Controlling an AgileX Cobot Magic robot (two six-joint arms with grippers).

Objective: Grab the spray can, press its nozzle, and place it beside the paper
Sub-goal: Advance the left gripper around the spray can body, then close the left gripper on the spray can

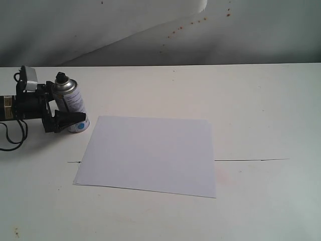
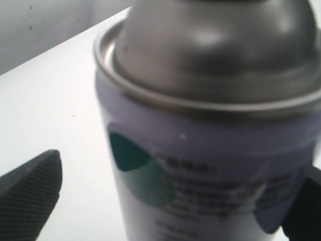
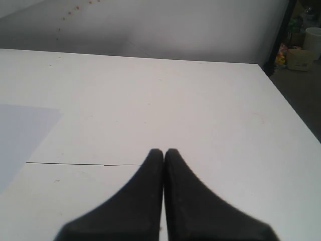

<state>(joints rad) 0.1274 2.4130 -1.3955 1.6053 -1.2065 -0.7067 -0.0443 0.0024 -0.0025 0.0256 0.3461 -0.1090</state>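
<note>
**Ready to grasp, not yet closed**

Exterior view: a small silver metal spray can (image 1: 69, 100), white-labelled, stands upright on the white table (image 1: 251, 110) beside the large white paper sheet (image 1: 150, 155), black nozzle (image 1: 61, 77) up. The left gripper (image 1: 75, 116) straddles its base, released.

Left wrist view (blurred): one ribbed finger (image 2: 30, 193) stands clear; the other may touch. Centre the can before closing. Contents unseen.

Right wrist view: right gripper (image 3: 164, 155) clenched, empty.

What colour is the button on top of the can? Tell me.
Black. The nozzle shows best in the exterior view.
</note>
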